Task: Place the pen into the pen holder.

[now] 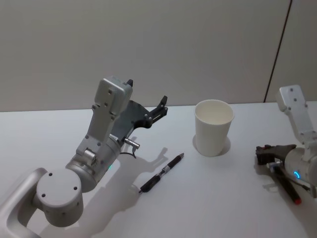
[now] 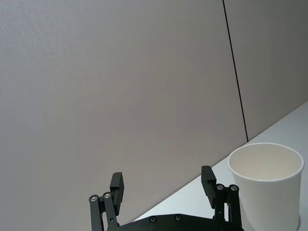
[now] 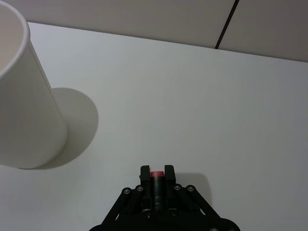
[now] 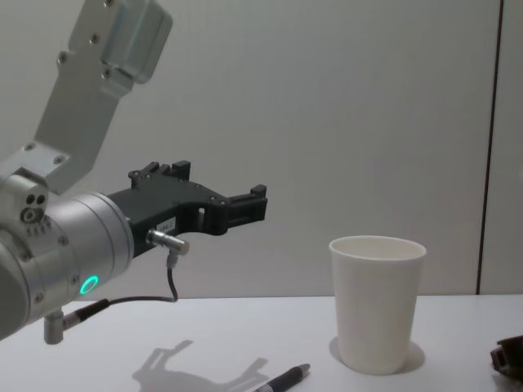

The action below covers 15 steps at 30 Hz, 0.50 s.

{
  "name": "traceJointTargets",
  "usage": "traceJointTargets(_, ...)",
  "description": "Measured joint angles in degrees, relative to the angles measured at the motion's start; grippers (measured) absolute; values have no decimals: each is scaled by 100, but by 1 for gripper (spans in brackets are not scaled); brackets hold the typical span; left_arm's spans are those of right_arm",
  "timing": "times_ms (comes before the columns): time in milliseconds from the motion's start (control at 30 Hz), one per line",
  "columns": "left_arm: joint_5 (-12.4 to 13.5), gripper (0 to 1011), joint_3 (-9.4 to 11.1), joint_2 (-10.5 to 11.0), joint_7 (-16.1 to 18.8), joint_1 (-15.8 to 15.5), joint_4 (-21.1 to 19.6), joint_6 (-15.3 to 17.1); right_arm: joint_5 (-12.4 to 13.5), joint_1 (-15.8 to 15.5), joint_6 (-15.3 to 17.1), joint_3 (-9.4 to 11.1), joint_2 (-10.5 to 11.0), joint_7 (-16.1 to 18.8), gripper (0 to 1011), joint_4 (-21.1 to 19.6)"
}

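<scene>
A black pen (image 1: 162,173) lies flat on the white table, to the near left of the pen holder (image 1: 213,127), a plain white paper cup standing upright and seen empty from above. Its silver-tipped end (image 4: 288,378) shows low in the chest view, left of the cup (image 4: 377,302). My left gripper (image 1: 161,107) hangs open in the air, above and behind the pen, fingers pointing toward the back wall. My right gripper (image 3: 157,169) rests low on the table right of the cup (image 3: 24,96), shut on a dark stick with a red end (image 3: 157,174).
The white table (image 1: 233,198) runs back to a grey wall. A dark rod with a red tip (image 1: 296,200) sticks out by my right wrist at the front right. Bare table lies between the pen and the cup.
</scene>
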Motion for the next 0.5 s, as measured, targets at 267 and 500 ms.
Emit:
traceJointTargets(267,0,1001,0,0,0,0,0,0,-40,16,-6,-2,-19,0,165,1)
traceJointTargets(500,0,1001,0,0,0,0,0,0,-134,47,-308,2,-55,-74,165,5)
